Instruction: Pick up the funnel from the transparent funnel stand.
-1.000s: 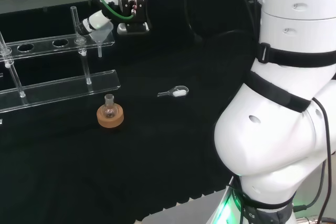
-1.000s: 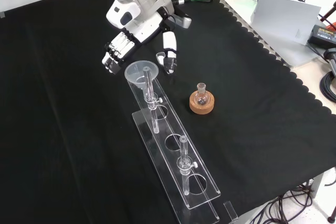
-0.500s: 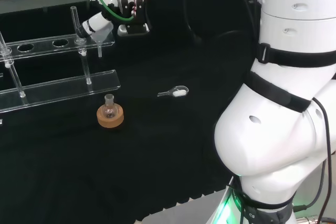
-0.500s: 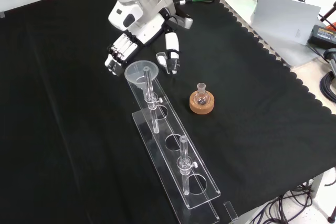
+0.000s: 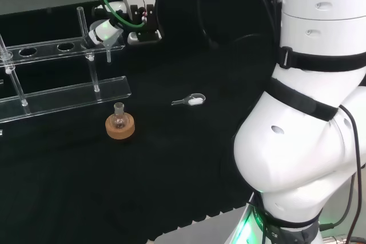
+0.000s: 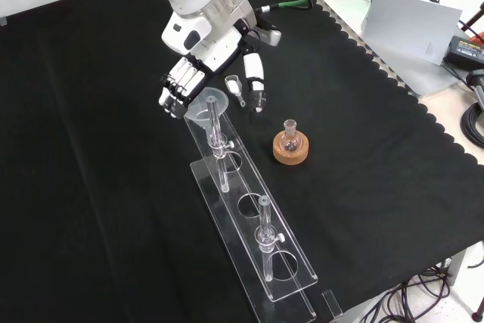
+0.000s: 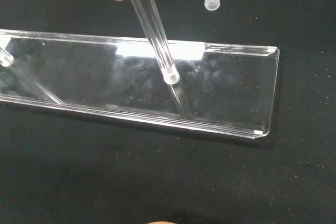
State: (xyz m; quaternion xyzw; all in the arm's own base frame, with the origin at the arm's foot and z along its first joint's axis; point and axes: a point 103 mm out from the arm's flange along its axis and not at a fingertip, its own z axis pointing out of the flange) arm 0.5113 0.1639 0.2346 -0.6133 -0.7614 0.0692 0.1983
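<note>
Hand (image 6: 204, 58) hangs spread over the funnel (image 6: 206, 105), fingers (image 6: 175, 88) at one side of its rim and thumb (image 6: 256, 85) at the other, grasping nothing. That funnel sits in the end hole of the transparent funnel stand (image 6: 253, 228). Nearby on the worktop (image 6: 91, 187) a small flask (image 6: 291, 136) rests in a cork ring (image 6: 292, 150), and a little spoon (image 5: 189, 100) lies apart.

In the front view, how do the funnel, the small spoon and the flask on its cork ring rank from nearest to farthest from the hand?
Measured from the hand:
1. Funnel, between the fingers and thumb.
2. Small spoon, just right of the funnel.
3. Flask on its cork ring, lower right.
</note>
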